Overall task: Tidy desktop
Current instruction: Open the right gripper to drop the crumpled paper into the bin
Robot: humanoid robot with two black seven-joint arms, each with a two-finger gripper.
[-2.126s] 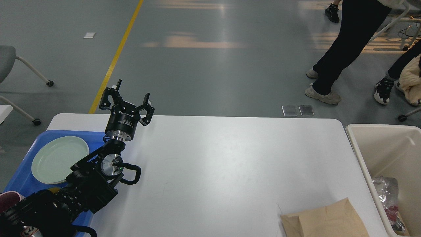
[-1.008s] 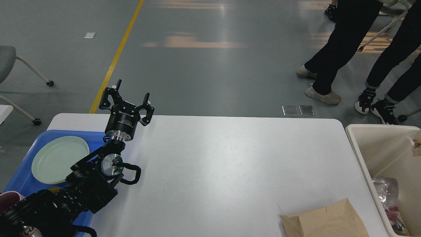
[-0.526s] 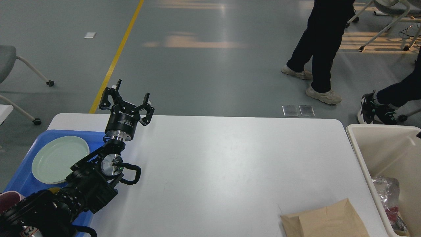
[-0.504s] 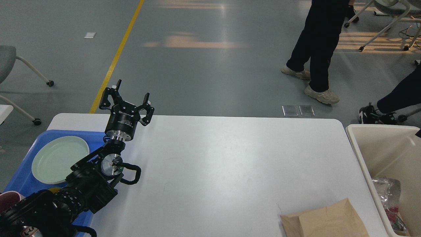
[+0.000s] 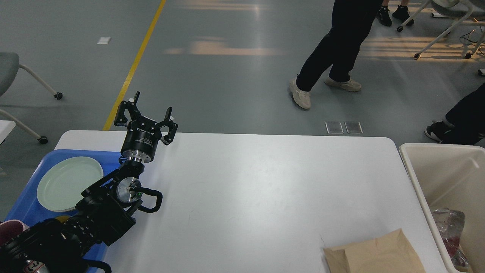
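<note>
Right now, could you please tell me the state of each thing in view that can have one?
left gripper: open, holding nothing, raised over the desktop's far left edge.
desktop: mostly bare.
paper bag: lying flat at the desktop's near right edge.
green plate: empty, lying in the blue tray.
cream bin: open, crumpled wrappers inside.

I have one view only, from the head, looking forward and down at close range over the surface (image 5: 265, 189). The floor (image 5: 227, 76) fills the upper half; the near right corner is cropped, seemingly.
</note>
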